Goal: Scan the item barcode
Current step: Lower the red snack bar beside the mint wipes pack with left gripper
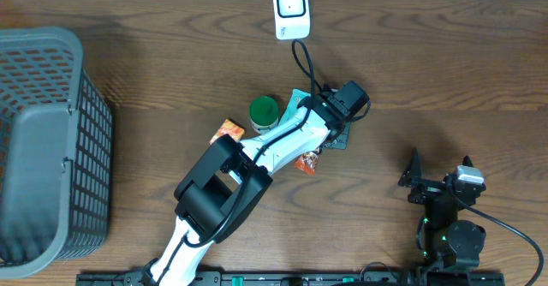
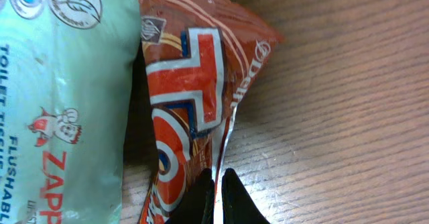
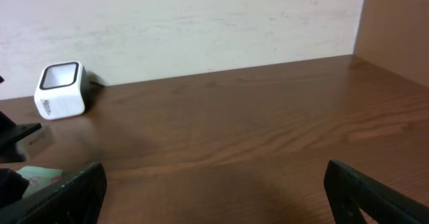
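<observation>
Beside green "ZAPP" tissue pack, left end effector pinches orange packet — right end effector gapes.

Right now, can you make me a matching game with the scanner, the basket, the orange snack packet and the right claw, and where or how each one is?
Things:
1. scanner
2. basket
3. snack packet
4. right claw

Place or state:
A. wide open, holding nothing
B. at the left end of the table
C. pinched at its edge by the shut left claw
D. at the far edge of the table

Pairs: 1-D, 2-B, 3-C, 4-A
</observation>
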Controlling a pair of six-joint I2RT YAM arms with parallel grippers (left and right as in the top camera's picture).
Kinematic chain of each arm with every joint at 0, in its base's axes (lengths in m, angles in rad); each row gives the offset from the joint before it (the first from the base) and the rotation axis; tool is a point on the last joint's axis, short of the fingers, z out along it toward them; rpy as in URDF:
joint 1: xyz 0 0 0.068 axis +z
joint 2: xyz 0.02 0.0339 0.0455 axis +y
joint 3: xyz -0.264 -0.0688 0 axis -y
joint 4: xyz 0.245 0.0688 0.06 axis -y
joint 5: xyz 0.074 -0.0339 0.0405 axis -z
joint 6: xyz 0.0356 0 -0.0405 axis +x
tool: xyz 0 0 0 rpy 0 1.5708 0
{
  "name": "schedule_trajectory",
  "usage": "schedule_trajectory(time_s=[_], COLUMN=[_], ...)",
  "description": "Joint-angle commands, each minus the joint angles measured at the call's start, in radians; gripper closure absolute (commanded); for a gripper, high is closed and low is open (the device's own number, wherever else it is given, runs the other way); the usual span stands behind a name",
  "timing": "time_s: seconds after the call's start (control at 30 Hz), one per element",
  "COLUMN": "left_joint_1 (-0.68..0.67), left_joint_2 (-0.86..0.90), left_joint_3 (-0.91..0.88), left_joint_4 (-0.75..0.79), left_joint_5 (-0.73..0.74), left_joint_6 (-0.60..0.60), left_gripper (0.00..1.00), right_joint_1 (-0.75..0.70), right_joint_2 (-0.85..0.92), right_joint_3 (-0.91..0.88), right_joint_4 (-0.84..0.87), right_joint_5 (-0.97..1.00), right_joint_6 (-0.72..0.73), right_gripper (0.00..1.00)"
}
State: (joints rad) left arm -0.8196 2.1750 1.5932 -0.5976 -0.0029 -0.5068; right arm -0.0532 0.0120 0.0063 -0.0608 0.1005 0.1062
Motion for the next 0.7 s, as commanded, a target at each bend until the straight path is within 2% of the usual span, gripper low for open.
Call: schedule_trajectory(time_s=[0.0, 0.17, 0.67], left_joint_1=[-0.002, 0.003, 0.045], left_joint_2=[-0.041, -0.133, -0.040], left_joint_3=[0.014, 0.021, 0.018], left_joint_4=[-0.027, -0.002, 0.072], left_joint_5=[-0.013, -0.130, -0.113], left_joint_6=[0.036, 0.054, 0.029], left_gripper=[0.93, 0.93, 0.93], right_joint_1=[-0.007, -0.007, -0.007], right_joint_2=[-0.005, -0.005, -0.005], right_joint_3=[-0.001, -0.001, -0.001], right_joint_4=[-0.003, -0.003, -0.003], right_joint_5=[-0.001, -0.001, -0.001], right_joint_6=[0.012, 0.012, 0.012], right_gripper=[0.01, 0.01, 0.01])
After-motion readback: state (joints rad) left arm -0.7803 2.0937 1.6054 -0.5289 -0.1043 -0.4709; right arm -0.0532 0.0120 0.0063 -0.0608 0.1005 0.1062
